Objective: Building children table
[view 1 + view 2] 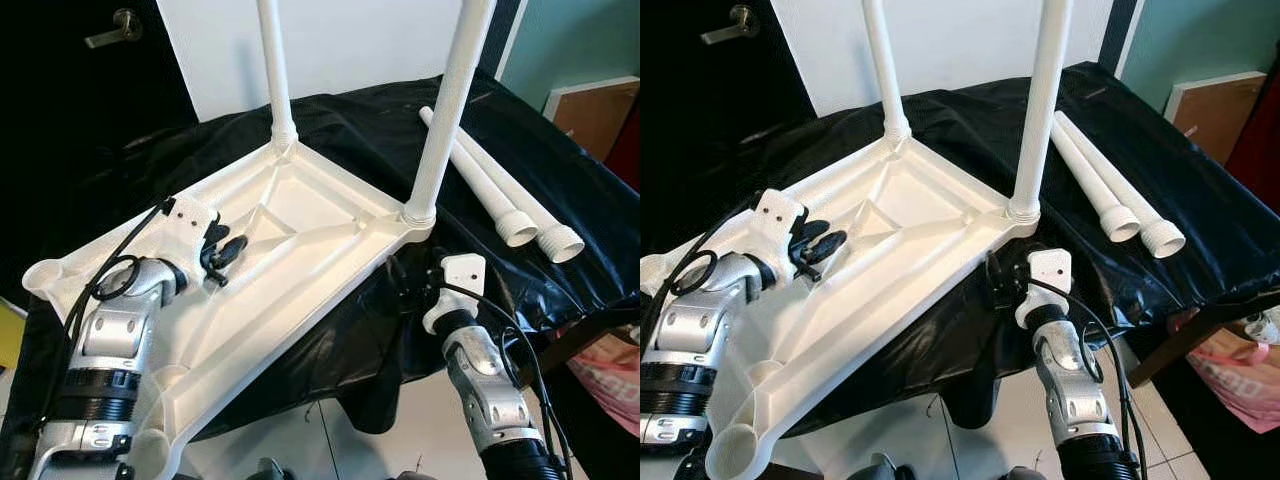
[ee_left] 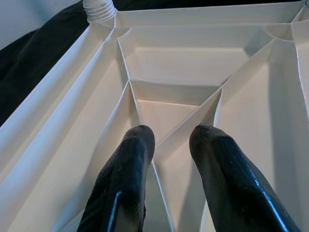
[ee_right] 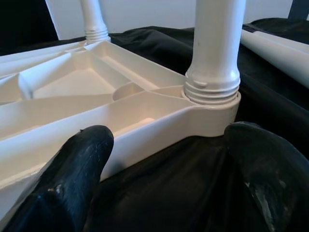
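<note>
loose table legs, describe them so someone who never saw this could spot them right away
On the black sheet lies an upside-down white tabletop with two legs already standing in its far corners. To its right, past the nearer standing leg, lie the loose table legs: two white tubes flat and side by side, threaded ends toward the robot.

My arms are silver, jointed metal with ribbed black collars near their bases. Black cables loop along each one up to a white wrist housing dotted with small screw holes. My fingers (image 2: 128, 179) are long, black, faintly textured.
</note>
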### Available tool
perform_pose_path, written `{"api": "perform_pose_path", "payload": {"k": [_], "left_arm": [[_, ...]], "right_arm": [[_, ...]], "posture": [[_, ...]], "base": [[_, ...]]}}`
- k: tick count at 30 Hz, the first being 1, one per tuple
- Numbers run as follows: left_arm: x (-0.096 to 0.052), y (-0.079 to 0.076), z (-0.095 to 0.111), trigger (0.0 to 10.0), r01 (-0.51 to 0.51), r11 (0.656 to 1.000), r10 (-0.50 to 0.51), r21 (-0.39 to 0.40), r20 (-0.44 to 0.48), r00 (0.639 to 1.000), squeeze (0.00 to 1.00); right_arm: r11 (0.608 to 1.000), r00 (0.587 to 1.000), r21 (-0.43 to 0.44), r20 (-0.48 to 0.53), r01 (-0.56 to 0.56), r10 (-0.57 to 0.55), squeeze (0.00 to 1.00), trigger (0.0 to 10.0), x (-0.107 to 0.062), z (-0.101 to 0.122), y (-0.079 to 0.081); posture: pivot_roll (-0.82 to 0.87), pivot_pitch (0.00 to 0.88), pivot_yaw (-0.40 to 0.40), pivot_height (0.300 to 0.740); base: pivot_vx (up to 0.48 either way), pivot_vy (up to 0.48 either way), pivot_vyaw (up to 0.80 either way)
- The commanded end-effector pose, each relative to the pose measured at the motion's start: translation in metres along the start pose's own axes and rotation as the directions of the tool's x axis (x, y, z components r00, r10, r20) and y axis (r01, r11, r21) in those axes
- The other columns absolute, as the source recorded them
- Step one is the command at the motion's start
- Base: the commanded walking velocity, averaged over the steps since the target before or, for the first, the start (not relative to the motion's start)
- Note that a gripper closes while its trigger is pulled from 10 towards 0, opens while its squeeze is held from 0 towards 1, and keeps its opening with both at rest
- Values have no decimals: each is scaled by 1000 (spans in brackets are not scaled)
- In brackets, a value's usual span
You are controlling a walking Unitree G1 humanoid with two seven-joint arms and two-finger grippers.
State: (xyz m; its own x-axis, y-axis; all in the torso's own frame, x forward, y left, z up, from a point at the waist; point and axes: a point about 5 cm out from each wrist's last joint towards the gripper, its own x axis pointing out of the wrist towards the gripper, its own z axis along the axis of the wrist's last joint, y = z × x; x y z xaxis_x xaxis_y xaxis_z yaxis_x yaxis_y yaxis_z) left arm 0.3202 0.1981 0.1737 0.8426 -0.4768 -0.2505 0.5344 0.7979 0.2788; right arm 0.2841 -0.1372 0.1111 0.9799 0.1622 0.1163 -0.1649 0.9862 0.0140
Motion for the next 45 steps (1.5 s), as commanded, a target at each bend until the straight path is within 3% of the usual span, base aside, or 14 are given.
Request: {"api": "perform_pose_path", "payload": {"k": [1,11,18,24,27,29,34,43,45], "left_arm": [[-15,12,-15,10000,-29,998,34,64,-81,996,0],[-51,36,-40,10000,-79,986,111,145,-222,969,0],[-64,33,-53,10000,-1,984,57,177,-308,950,0],[-68,20,-66,10000,98,976,-17,194,-380,925,0],[-69,9,-69,10000,157,973,-82,167,-388,918,0],[-72,-8,-71,10000,245,962,-181,118,-393,901,0],[-73,-18,-72,10000,296,951,-240,87,-396,886,0],[-73,-38,-67,10000,376,926,-340,33,-361,868,0],[-66,-55,-62,10000,409,913,-393,-14,-306,867,0]], "right_arm": [[1000,999,6,-28,22,-22,0,10000,-3,-7,-1],[998,995,0,-70,66,-66,0,10000,-6,-16,-2],[996,991,-25,-98,88,-90,0,10000,-8,-21,-6],[995,988,-35,-121,92,-95,0,10000,-6,-25,-6],[995,987,-40,-130,88,-92,0,10000,-5,-26,-5],[996,986,-40,-146,79,-84,0,10000,-2,-29,-4],[997,984,-37,-159,69,-74,0,10000,1,-31,-3],[999,981,-43,-195,-15,7,0,10000,9,-35,0],[996,976,-48,-206,-80,69,0,10000,21,-34,3]], "posture": [[-63,44,33,740],[-53,42,35,740],[-50,33,33,740],[-43,26,29,740],[-42,24,30,740],[-39,22,30,740],[-36,19,31,740],[-25,10,32,740],[-23,5,38,740]], "base": [[0,0,0],[0,0,0],[0,0,0],[0,0,0],[0,0,0],[0,0,0],[0,0,0],[0,0,0],[0,0,0]]}}
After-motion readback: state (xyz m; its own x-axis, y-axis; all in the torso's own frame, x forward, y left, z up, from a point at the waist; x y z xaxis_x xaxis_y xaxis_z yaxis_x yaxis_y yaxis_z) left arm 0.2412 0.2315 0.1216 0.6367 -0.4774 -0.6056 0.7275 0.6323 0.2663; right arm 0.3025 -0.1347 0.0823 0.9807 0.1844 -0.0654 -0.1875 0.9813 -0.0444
